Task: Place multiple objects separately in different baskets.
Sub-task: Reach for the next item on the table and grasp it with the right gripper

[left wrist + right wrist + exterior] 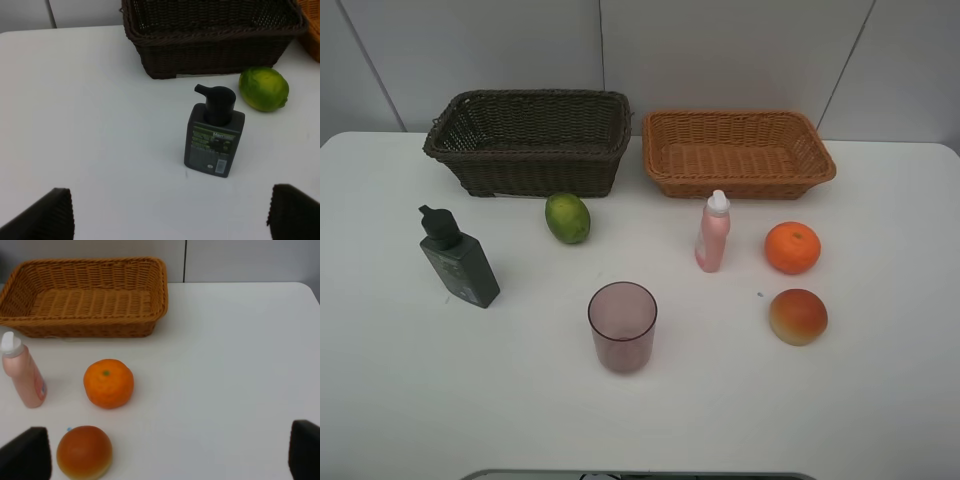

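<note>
My high camera looks down on the whole table (880,400). The left wrist camera sits low, facing the dark basket (210,55); the right faces the tan basket (85,329). Overhead shares both.

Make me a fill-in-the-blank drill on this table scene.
The green citrus lies just in front of the ____ basket.
The fruit nearest the pink bottle is the ____.
The mauve cup stands ____, mouth up.
Missing words: dark brown; orange; upright.
</note>
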